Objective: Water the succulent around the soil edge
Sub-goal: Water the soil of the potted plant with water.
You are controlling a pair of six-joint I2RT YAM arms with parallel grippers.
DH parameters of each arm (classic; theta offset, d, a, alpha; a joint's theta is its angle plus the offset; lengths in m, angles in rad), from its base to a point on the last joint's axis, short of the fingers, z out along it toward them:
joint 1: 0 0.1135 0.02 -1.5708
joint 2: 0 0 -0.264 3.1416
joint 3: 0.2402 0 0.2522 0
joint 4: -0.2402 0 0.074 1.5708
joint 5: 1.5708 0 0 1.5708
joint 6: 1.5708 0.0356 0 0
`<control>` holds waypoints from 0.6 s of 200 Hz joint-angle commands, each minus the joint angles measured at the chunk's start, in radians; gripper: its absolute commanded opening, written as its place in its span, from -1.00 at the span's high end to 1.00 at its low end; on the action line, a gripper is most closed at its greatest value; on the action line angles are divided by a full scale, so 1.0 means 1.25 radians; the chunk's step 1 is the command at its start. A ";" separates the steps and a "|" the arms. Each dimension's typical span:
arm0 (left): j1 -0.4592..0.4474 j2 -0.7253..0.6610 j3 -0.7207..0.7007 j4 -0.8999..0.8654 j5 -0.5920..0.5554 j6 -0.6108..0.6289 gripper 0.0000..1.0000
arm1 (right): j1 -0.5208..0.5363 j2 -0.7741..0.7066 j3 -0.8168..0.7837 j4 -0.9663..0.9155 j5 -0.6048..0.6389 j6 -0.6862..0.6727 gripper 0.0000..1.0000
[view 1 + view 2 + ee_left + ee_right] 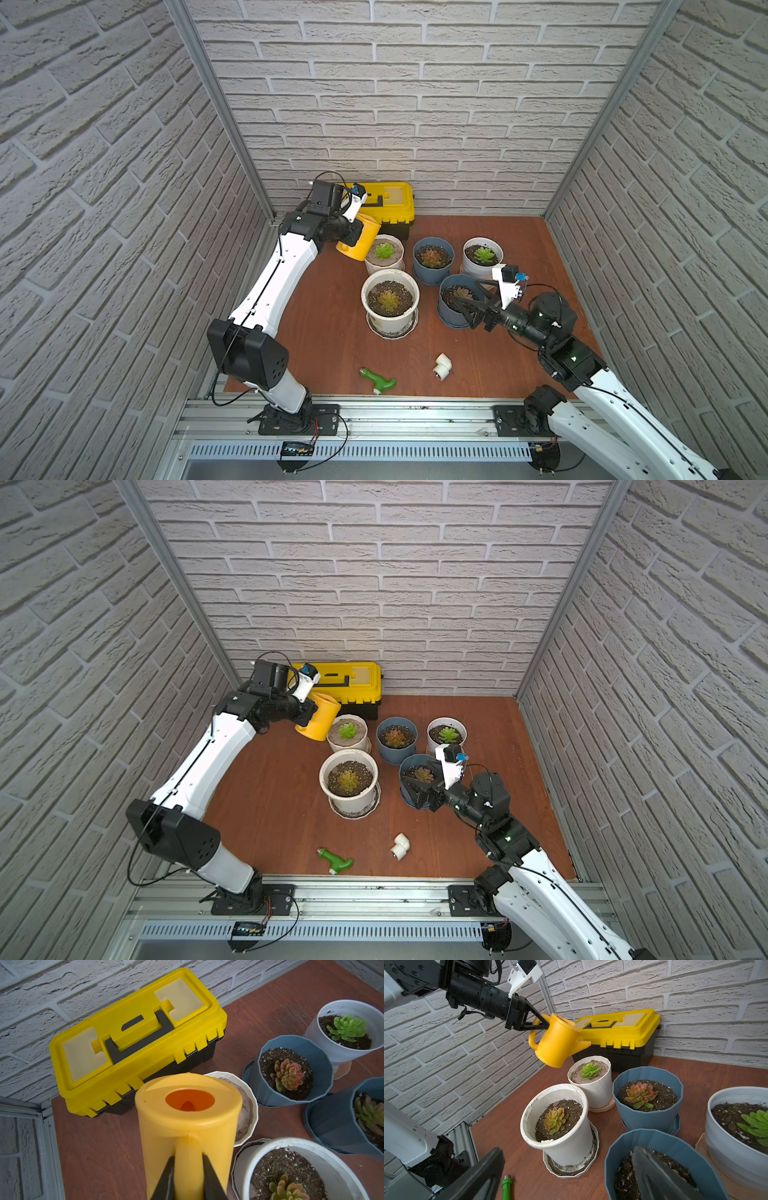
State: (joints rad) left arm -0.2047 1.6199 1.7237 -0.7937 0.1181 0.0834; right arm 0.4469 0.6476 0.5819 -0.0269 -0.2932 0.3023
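Near the table's back left corner, the green succulent (589,1070) stands in a white pot (600,1093), just below the tilted yellow watering can (558,1043). The left gripper (188,1159) clamps the can's handle. The right gripper (468,296) is fully spread and empty, with one finger above a blue pot (654,1135).

Five potted succulents (384,250) (431,257) (484,254) (389,300) (462,293), one watering can (361,243), one toolbox (390,199), two fittings (377,380) (443,365)

Wooden table (324,332): yellow toolbox (390,203) at rear, five pots (390,299) clustered centrally. Green hose fitting (377,380) and white elbow (443,365) lie forward.
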 commanded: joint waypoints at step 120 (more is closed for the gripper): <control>-0.090 0.112 0.180 -0.111 -0.012 0.055 1.00 | -0.004 0.000 0.007 0.018 -0.002 0.001 -1.00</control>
State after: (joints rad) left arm -0.2962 1.7477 1.9038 -0.9276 0.1215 0.1215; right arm 0.4469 0.6491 0.5819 -0.0319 -0.2932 0.3023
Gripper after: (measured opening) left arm 0.202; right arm 0.999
